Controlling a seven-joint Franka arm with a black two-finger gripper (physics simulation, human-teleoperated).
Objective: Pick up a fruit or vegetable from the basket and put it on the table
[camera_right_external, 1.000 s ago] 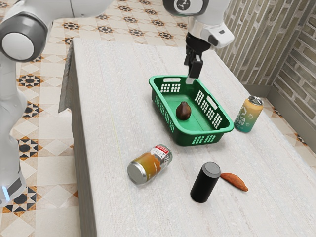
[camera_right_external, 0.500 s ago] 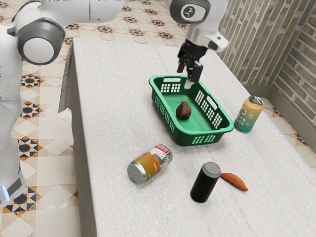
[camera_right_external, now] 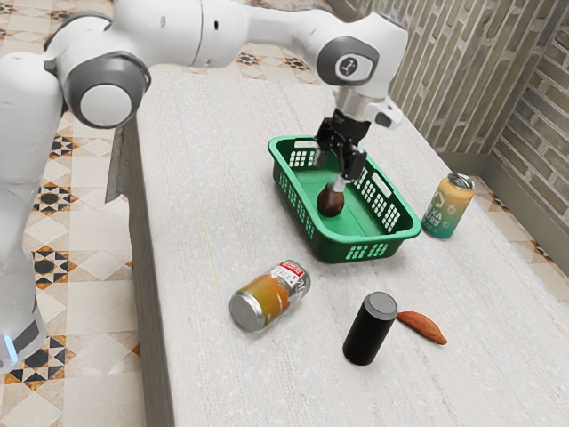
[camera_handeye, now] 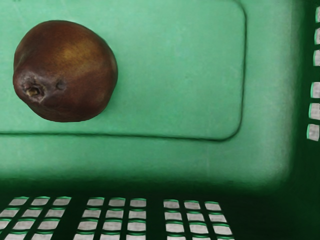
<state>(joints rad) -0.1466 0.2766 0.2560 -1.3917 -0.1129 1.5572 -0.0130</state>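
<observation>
My gripper is open at the basket's far part in the exterior view, its fingers pointing down with a gap between them. One fingertip overlaps the top of the dark brown, pear-shaped fruit; contact cannot be told. The fruit stands on the floor of the green basket. From above, the wrist view has the rounded brown fruit, with its stem end showing, on the green basket floor. The basket rests on the pale table.
A yellow-green can stands beside the basket at the exterior view's right. Nearer the camera are a lying orange can, an upright black can and a reddish-brown sweet potato. The basket's raised walls surround the fruit.
My hand has come down and turned, its fingertips now lower and closer to the fruit, with both fingers more clearly apart. The fruit, basket and cans have stayed put.
</observation>
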